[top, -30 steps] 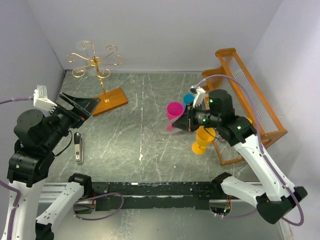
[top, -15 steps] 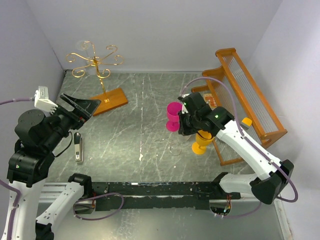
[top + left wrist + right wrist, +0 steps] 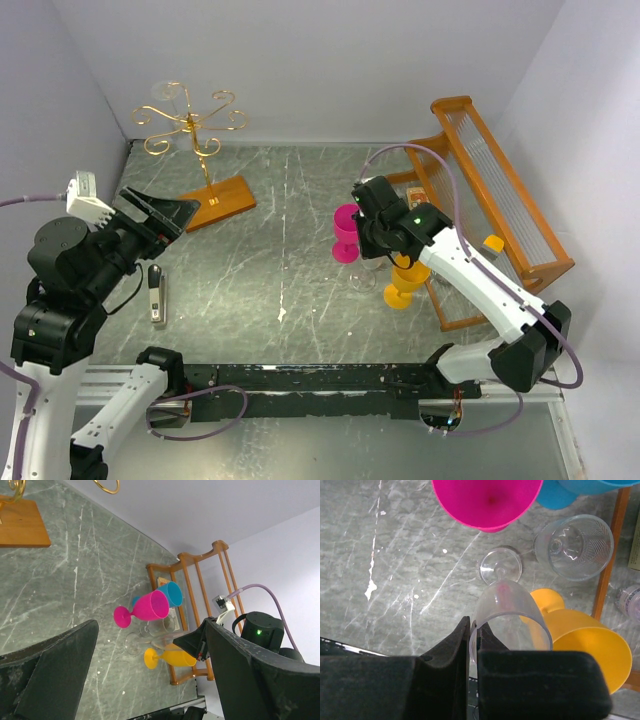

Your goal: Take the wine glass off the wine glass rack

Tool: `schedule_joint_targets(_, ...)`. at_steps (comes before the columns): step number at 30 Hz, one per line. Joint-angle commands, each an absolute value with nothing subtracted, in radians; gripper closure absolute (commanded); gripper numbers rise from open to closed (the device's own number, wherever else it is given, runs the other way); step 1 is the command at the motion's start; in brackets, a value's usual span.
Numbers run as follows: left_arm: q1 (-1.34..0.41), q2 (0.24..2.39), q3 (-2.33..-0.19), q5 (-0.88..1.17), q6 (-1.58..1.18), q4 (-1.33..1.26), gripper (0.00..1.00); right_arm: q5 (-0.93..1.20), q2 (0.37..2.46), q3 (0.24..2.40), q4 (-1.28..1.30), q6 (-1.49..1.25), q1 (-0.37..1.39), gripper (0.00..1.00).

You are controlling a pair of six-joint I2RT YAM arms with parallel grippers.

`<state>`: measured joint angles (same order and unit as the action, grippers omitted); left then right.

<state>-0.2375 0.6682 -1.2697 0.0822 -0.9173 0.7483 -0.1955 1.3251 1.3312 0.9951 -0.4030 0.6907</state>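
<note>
the right claw is closed, its two black fingers pinching the near rim of the clear, stemmed wine glass. the glass is upright directly below the fingertips, with its round foot down at the grey marbled table; whether the foot touches the table cannot be told. a magenta plastic goblet stands just ahead of this claw. a blue plastic cup and a second clear glass are ahead and to its right, and a yellow-orange plastic goblet is close on its right, beside the held glass. the thin gold wire wine glass rack, with scrolled arms and a flat orange-brown wooden base, stands well off to this claw's left, far from the glass. the rack's base lies far below the fingertips of the left claw, whose jaws stand wide apart, holding nothing.
</note>
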Motion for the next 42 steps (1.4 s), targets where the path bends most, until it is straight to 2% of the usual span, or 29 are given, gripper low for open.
schedule_joint_targets(1,-0.242,0.689,-1.32,0.052,-0.876,0.768,0.01,-0.242,1.344,1.348,0.95,-0.391,0.694,1.0)
schedule_joint_targets(8,-0.242,0.706,-1.342,0.033,-0.843,0.774,0.01,-0.242,1.339,1.319,0.922,-0.378,0.694,0.98)
schedule_joint_targets(18,-0.242,0.899,-1.697,-0.094,-0.597,0.929,0.01,-0.213,1.297,1.339,0.902,-0.343,0.695,0.64)
schedule_joint_targets(28,-0.242,0.997,-1.754,-0.134,-0.553,0.896,0.01,-0.126,1.181,1.35,0.843,-0.276,0.694,0.32)
schedule_joint_targets(35,-0.242,1.125,-1.799,-0.111,-0.561,0.809,0.01,-0.1,1.069,1.319,0.79,-0.238,0.694,0.22)
schedule_joint_targets(42,-0.241,1.313,-1.925,-0.184,-0.693,0.785,0.03,-0.087,0.991,1.288,0.772,-0.268,0.693,0.21)
